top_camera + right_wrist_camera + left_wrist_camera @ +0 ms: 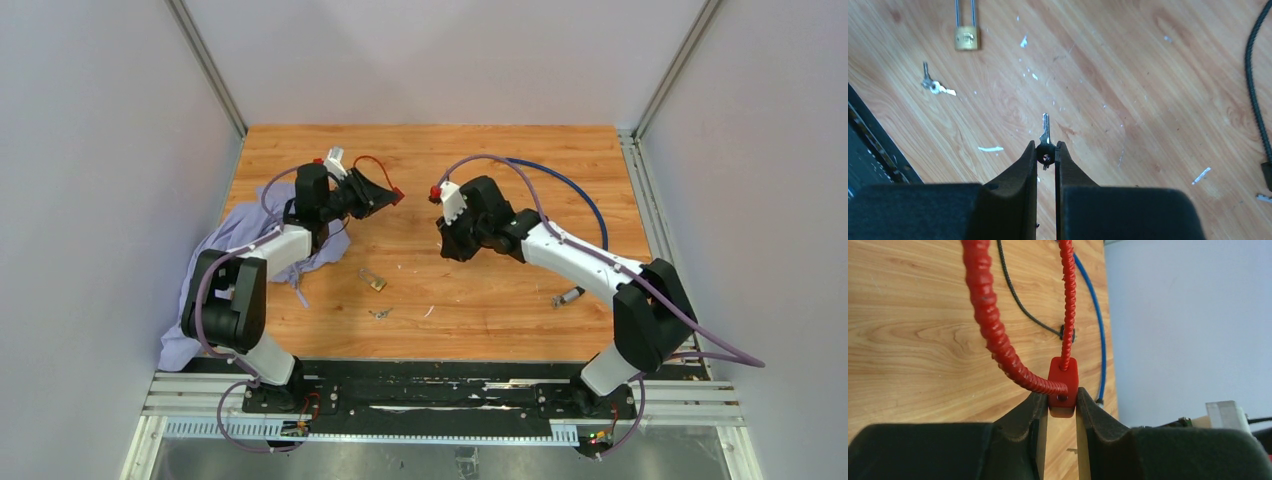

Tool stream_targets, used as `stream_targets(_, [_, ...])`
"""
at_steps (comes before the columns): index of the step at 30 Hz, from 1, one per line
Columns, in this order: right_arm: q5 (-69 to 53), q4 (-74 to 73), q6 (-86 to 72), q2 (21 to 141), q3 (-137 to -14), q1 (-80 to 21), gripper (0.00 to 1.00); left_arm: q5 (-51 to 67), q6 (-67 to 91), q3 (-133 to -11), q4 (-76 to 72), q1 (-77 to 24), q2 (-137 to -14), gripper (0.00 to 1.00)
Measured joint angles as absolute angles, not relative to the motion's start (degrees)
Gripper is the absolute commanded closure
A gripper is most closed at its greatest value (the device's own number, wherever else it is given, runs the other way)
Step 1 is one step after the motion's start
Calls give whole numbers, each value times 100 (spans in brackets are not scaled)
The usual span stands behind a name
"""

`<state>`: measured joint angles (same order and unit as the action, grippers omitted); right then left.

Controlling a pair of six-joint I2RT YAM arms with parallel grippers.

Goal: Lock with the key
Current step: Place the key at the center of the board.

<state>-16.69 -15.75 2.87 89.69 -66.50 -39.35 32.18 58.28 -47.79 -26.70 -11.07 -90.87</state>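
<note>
While the red cable lock (1064, 382) and the key (1045, 131) sit in separate grippers, apart, the step looks like alignment; next move needs the key tip brought to the lock's keyhole w/ steady aim. At lower ctr of each wrist view, the left gripper (1063, 410) is clamped on the lock body and the right gripper (1047, 150) pinches the key head, blade pointing up-frame.

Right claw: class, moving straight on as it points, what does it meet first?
Likely the wooden table, with the key tip touching first, though depth is unclear; the padlock sits off that line.
</note>
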Motion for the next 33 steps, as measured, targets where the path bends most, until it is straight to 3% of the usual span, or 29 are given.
stream_targets(8, [-1767,-1577,729,9369,-6390,-4082,93,3562,4045,-5273,-1179,-1111,-9087,100])
stream_targets(19, [-1732,-1756,770,10173,-6390,-4388,92,3601,3409,-5273,-797,-1267,-9150,100])
stream_targets(33, [-1671,-1984,899,9944,-6254,-4401,56,3966,3098,-5262,-725,-2034,-10036,98])
